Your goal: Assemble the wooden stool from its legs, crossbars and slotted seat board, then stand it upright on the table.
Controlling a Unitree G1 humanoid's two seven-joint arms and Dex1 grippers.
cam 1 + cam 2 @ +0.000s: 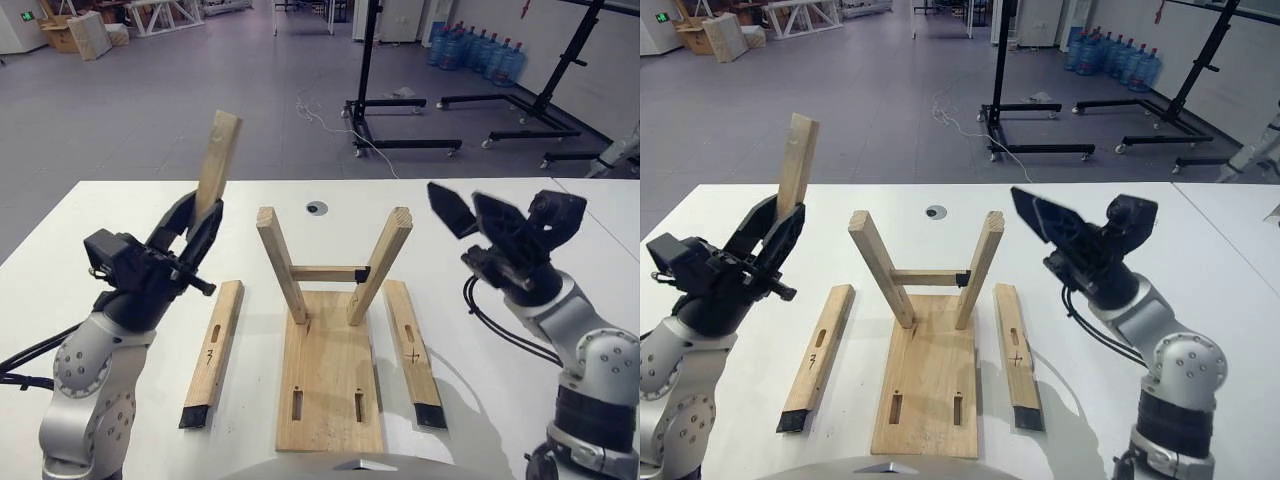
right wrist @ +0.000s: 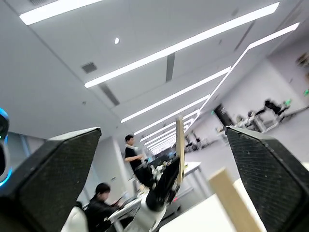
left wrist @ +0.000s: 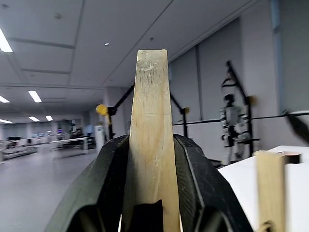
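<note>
The slotted seat board (image 1: 330, 385) lies flat in the middle of the white table. Two legs (image 1: 282, 263) (image 1: 381, 265) stand up from its far end, leaning apart, with a crossbar (image 1: 325, 273) joining them. On either side of the board a loose slotted wooden piece lies flat, one to the left (image 1: 213, 352) and one to the right (image 1: 414, 350). My left gripper (image 1: 203, 212) is raised over the table's left side, shut on an upright wooden bar (image 3: 152, 145) that sticks out above its fingers. My right gripper (image 1: 460, 205) hangs open and empty above the table's right side, fingers (image 2: 58, 174) spread wide.
A small round hole (image 1: 317, 208) sits in the table (image 1: 120, 220) behind the legs. Black metal stands (image 1: 400, 110) are on the floor beyond the far edge. Bare tabletop lies left of the left loose piece and right of the right one.
</note>
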